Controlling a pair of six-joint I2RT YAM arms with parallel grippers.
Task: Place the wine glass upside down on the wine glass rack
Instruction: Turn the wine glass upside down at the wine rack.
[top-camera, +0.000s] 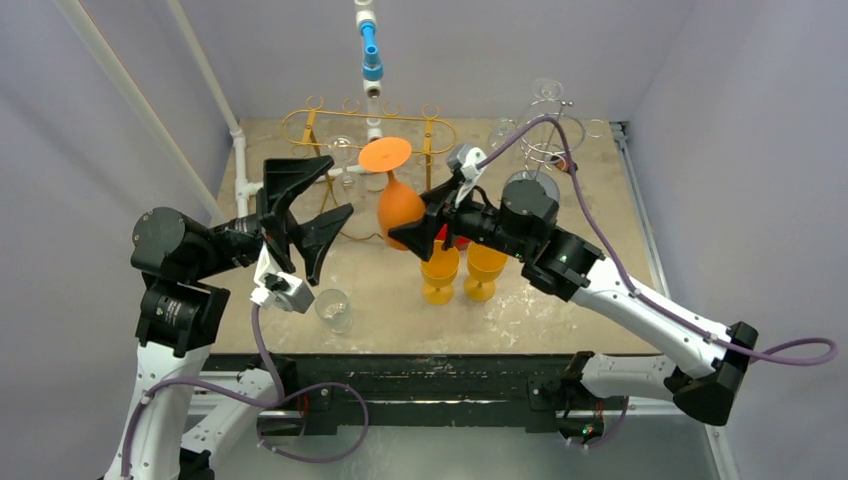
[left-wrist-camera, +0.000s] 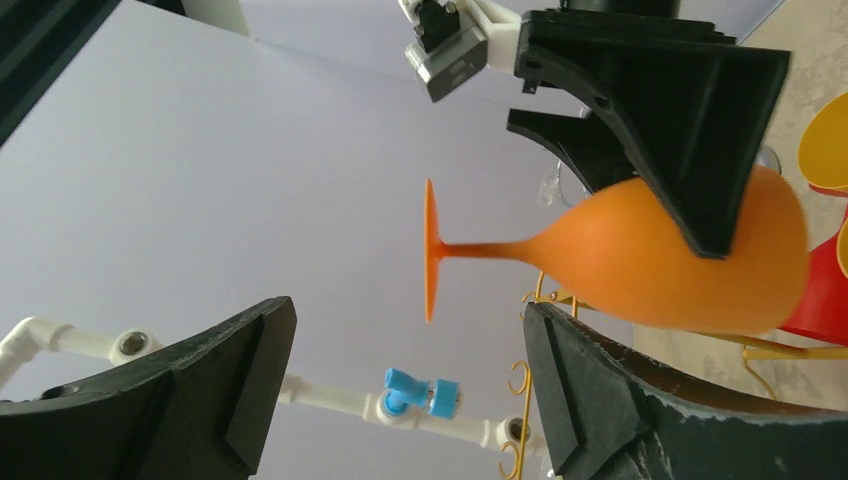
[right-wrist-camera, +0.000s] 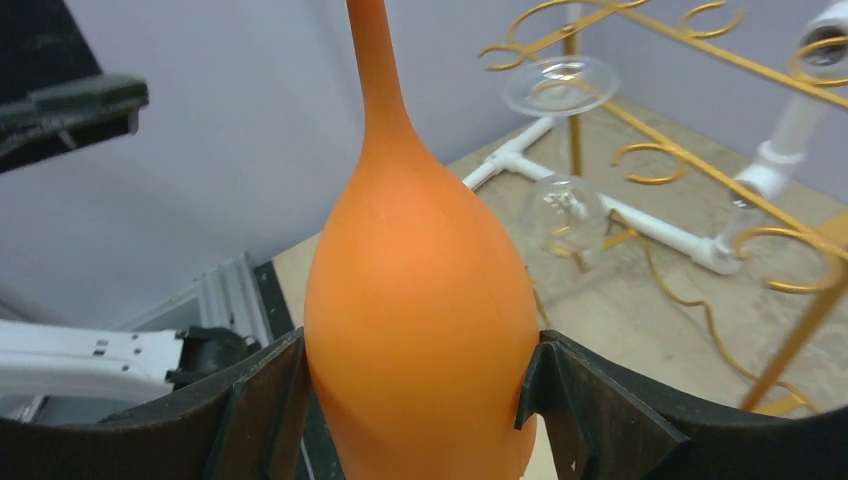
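1. Orange wine glass (top-camera: 397, 210) is in the air over mid table (top-camera: 560, 310), foot up and rim down, just in front of the gold rack (top-camera: 330, 118) and not yet on it.
2. R hand (top-camera: 425, 215) is pinching the glass by the bowl, one finger each side. My read: gripping the widest part leaves stem and foot free, and those are the bits that must slide into a rack slot.
3. Glass is upside down already, so no flip looks needed. What's left is prob. carry back, line the stem up w/ a slot, then lower.
4. L hand (top-camera: 315, 200) is spread wide w/ nothing in it, just left of the glass and apart from it. In the L wrist view, stem and foot sit beyond the gap between its fingers and touch neither.
5. Containers:
   - orange glass: opaque, so can't see inside; rim faces down, so I'd judge it empty.
   - clear glass (right-wrist-camera: 565, 205) hangs upside down on the rack, foot at the rail, nothing inside.
   - two yellow goblets (top-camera: 440, 270) stand upright on the table under the R arm; contents can't tell.
   - small clear glass (top-camera: 334, 310) stands upright near the front L edge and looks empty.
6. Risk, as I see it: the foot could clip the rack's gold curls or the hanging clear glass on the way in.
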